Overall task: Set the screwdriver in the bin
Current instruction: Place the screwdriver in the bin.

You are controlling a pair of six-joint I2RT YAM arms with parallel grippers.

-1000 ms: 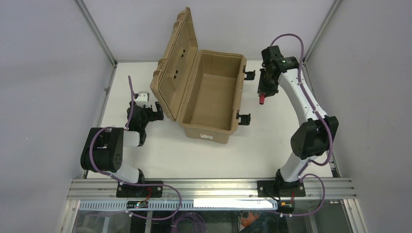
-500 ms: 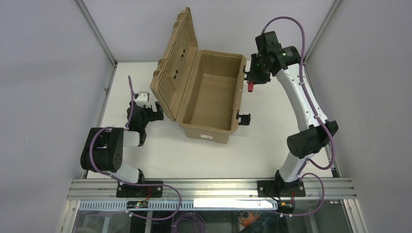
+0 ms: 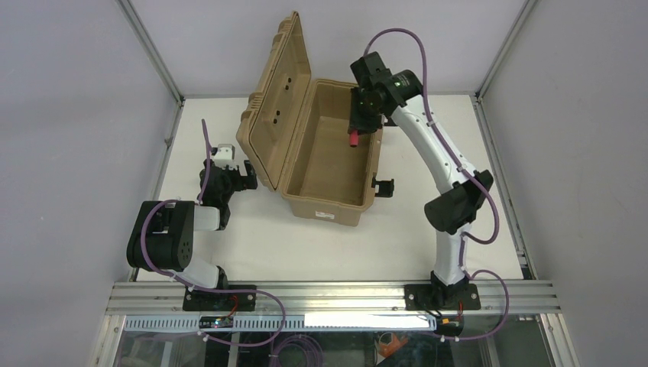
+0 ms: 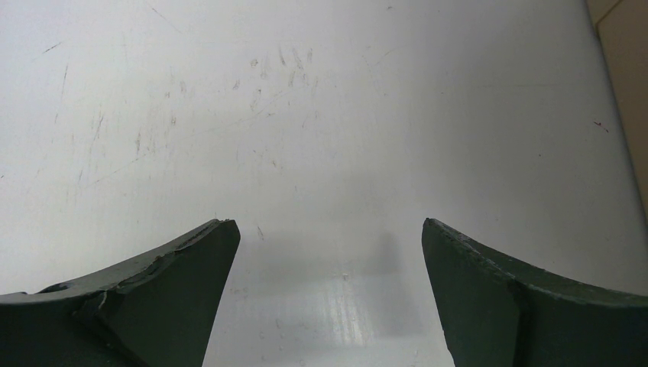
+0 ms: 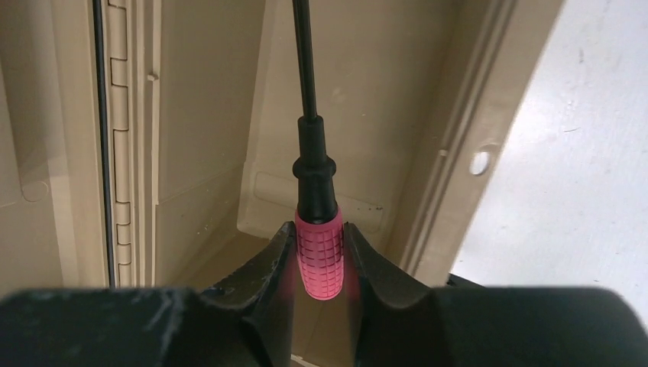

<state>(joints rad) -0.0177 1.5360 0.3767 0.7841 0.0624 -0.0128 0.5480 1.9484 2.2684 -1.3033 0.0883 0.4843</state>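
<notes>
The right gripper [image 5: 317, 231] pinches the screwdriver [image 5: 315, 176] by its red handle, one finger pressed on either side; the thin black shaft runs straight out ahead of the fingertips; beyond it lie the inner walls of the bin [image 3: 304, 200], so the tool hangs over the open cavity, with the raised lid [image 3: 279, 92] on the cavity's far side. The left gripper [image 4: 327, 226] is spread wide, low over the white table [image 4: 306, 115]; the bin's tan edge shows off to its right.

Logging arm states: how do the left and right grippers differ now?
Left gripper is open and empty; right gripper is shut on the screwdriver. Left gripper hangs over bare table; right gripper is over the open bin. Both have dark fingers.
</notes>
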